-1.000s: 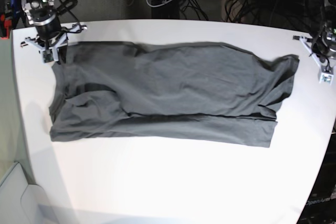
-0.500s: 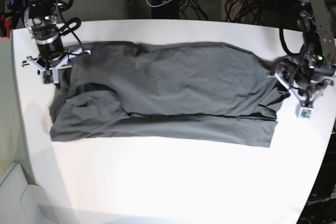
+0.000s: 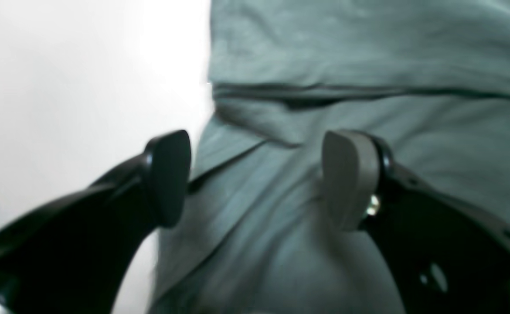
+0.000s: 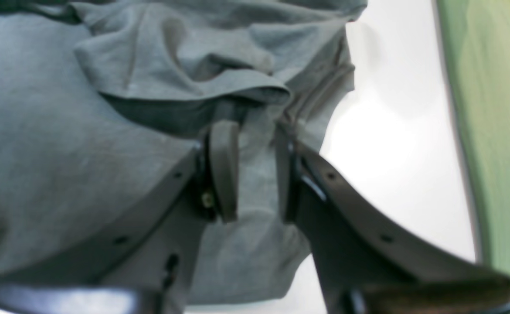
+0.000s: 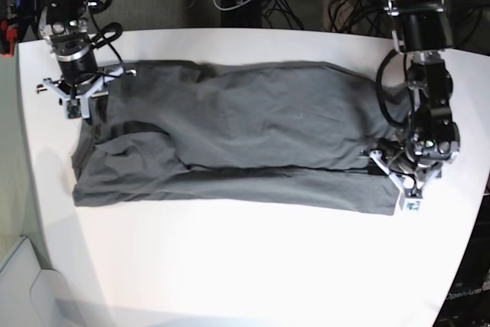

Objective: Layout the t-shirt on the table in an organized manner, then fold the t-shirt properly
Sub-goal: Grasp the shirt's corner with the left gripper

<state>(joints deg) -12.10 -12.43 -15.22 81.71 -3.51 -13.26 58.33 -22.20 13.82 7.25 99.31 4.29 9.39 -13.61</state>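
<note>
- The t-shirt point(image 5: 237, 135) lay spread lengthwise across the white table point(image 5: 253, 266), its long axis running from the base view's left to its right, with a fold line along its near part and bare tabletop in front of it.
- The left gripper point(image 3: 255, 179) stood over the shirt's near corner at the base view's right end point(image 5: 406, 178), close to where the fold line met the edge.
- In the left wrist view its jaws stood well apart: one fingertip point(image 3: 170, 174) sat at the cloth's edge beside the bare table, the other point(image 3: 351, 179) over the fabric, with a stretch of creased cloth showing between them and nothing pinched.
- Whether those fingertips touched the cloth could not be told, as the view was blurred.
- The right gripper point(image 4: 255, 170) was at the shirt's far corner at the base view's left end point(image 5: 80, 97), above a rumpled patch.
- Its fingers point(image 4: 224, 170) stood a narrow gap apart with a strip of fabric showing in the gap; a curled flap of cloth lay just beyond the tips.
- That fabric was not clamped and only lay beneath.
</note>
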